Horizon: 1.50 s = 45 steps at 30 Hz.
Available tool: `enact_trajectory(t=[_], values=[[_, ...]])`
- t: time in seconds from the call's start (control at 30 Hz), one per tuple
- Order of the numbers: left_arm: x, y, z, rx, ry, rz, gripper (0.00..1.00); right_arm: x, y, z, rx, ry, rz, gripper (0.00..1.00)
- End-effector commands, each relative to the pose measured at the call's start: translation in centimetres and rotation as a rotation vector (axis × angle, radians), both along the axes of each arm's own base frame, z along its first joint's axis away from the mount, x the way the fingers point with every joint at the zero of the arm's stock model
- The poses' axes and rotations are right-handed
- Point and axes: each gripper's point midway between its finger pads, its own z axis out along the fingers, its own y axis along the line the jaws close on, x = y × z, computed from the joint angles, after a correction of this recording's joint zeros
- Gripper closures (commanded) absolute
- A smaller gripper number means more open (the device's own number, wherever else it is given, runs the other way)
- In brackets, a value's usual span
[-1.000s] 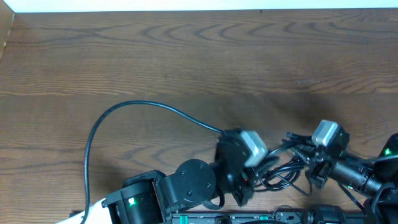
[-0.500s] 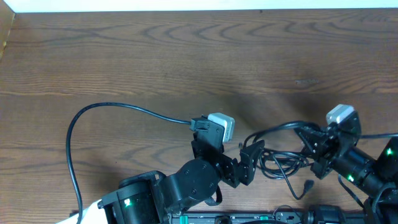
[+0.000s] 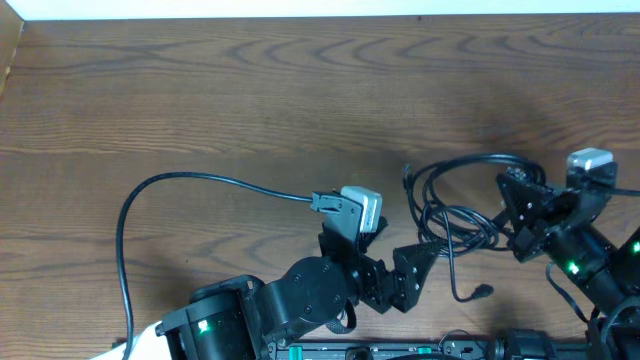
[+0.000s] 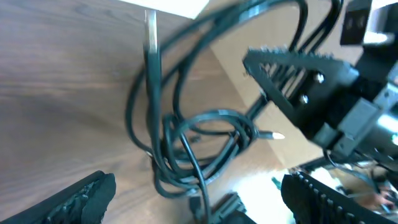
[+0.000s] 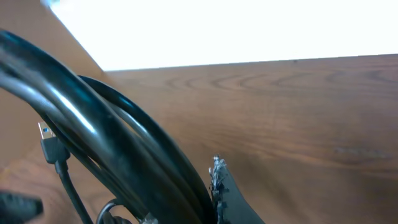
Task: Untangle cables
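Cables (image 5: pixel 118 162) being gripped
They are being held against a serrated finger (image 5: pixel 221 190), a USB plug (image 5: pixel 50 144) being dangled over the wooden table (image 5: pixel 298 118).

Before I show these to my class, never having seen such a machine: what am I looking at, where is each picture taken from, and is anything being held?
This is a robot with a left arm and a right arm at a wooden table, each ending in a two-finger gripper. One picture looks straight down from above. The other two come from small cameras on the wrists, so each sees its own gripper close up. A tangle of thin black cables sits between the arms. The right gripper is shut on part of it. The left gripper is open, facing the loops, holding nothing.
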Motion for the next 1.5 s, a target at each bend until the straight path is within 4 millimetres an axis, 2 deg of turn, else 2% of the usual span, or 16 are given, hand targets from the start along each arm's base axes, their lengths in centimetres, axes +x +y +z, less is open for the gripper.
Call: enact_trajectory(t=[0.0,0.27,0.6,0.67,0.73,0.83,0.93,1.03,1.1,1.2,1.33,1.47], values=[[-0.8,-0.2,1.3,-0.050,0.020,-0.041,0.10,0.2,-0.1,1.3,0.133,0.024,-0.048,0.99],[-0.8,-0.3,1.1,-0.045,0.021,-0.040,0.11,-0.6,2.2,4.1,0.245,-0.028,0.092,0.99],[-0.5,-0.2,1.0,-0.037,0.014,-0.027,0.12,-2.0,3.9,5.1,0.300,-0.026,0.221,0.99],[-0.5,-0.2,1.0,-0.037,0.014,-0.027,0.25,-2.0,4.0,5.2,0.302,-0.025,0.224,0.99],[-0.5,-0.2,1.0,-0.038,0.014,-0.027,0.49,-2.0,4.0,5.1,0.302,-0.025,0.223,0.99],[-0.5,-0.2,1.0,-0.038,0.014,-0.027,0.73,-2.0,4.0,5.1,0.302,-0.025,0.223,0.99],[-0.5,-0.2,1.0,-0.038,0.014,-0.027,0.85,-2.0,4.0,5.1,0.292,-0.031,0.225,0.99],[-0.5,-0.2,1.0,-0.037,0.013,-0.026,0.92,-2.0,4.0,5.0,0.271,-0.042,0.230,0.99],[-0.4,-0.1,1.0,-0.034,0.007,-0.018,0.92,-2.0,3.9,4.9,0.234,-0.064,0.237,0.99],[-0.4,0.0,1.2,-0.016,-0.032,-0.032,0.92,-1.3,3.0,3.7,0.191,-0.045,0.166,0.99],[-0.5,0.2,1.4,0.011,-0.092,-0.053,0.92,-0.1,-0.2,0.2,0.143,0.080,-0.063,0.99],[-0.2,0.4,1.5,0.056,-0.168,-0.060,0.92,-0.3,-2.5,-2.8,0.093,0.198,-0.208,0.98]])
